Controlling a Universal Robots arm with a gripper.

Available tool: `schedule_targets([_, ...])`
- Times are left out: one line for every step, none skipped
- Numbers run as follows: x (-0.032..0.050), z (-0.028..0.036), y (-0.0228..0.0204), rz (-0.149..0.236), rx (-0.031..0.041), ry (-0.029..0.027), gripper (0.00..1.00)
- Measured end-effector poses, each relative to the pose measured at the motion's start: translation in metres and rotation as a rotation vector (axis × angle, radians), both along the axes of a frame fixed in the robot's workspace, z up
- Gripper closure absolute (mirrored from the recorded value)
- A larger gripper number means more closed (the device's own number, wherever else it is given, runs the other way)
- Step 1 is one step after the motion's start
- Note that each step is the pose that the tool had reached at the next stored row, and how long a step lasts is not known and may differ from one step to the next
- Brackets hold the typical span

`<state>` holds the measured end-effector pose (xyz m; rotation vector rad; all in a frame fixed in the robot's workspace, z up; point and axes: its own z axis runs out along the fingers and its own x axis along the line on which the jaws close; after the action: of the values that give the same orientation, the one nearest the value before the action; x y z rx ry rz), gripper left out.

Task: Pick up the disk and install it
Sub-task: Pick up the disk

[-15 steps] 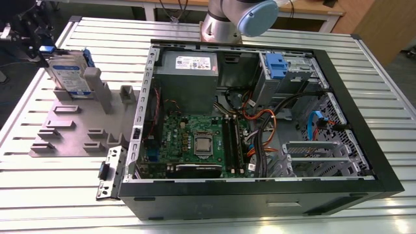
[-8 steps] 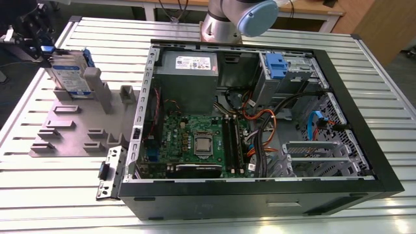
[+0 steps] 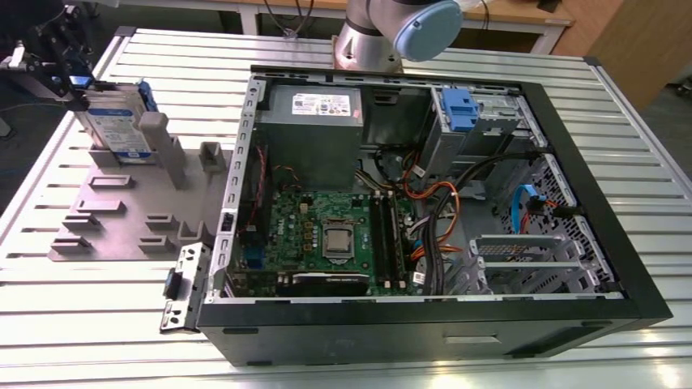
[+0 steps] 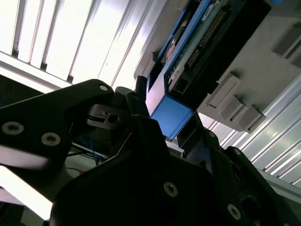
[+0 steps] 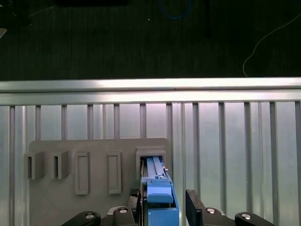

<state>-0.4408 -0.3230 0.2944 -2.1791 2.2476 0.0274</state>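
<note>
Gripping the disk point(image 3: 113, 121) squarely is judged to be the step in hand. It stands upright on its edge in a slot at one end of the grey fixture point(image 3: 119, 219), not yet lifted, with its blue carrier frame point(image 4: 170, 115) turned up toward the arm. The gripper point(image 5: 164, 202) is placed over that upper edge with its jaws apart and astride it. In the first wrist view one of the fingers point(image 5: 193, 203) is parted from the blue plastic by a clear gap, while the other lies close against the opposite side; contact there cannot be confirmed. The jaws would best be centred before they are closed, so that both pads meet the disk together and it is not tipped against the walls of the fixture's slot. A hold low enough to bear on the metal body is to be preferred, since the plastic frame alone is likely to flex and let the drive swing. The pull should be kept in line with the slot, because a slanted lift could bind the disk or drag the fixture with it. The open computer case point(image 3: 433, 334) lies just beside the fixture.
</note>
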Motion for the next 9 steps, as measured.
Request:
schedule_targets([0.0,0.0,0.0,0.0,0.0,0.0003,0.49])
schedule_targets([0.0001,0.0,0.0001,0.0,0.0001,0.0039,0.49])
schedule_targets([0.0001,0.0,0.0001,0.0,0.0,0.0091,0.49])
schedule_targets([0.0,-0.0001,0.0001,0.0,0.0,0.0109,0.49])
schedule_targets([0.0001,-0.0002,0.0,0.0,-0.0001,0.0117,0.49])
schedule_targets([0.0001,-0.0002,0.0,0.0,-0.0001,0.012,0.49])
schedule_targets([0.0001,-0.0004,0.0,0.0,-0.0001,0.012,0.49])
schedule_targets([0.0001,-0.0011,0.0,0.0,0.0001,0.0116,0.49])
schedule_targets([0.0001,-0.002,0.0,0.0,0.0001,0.0115,0.49])
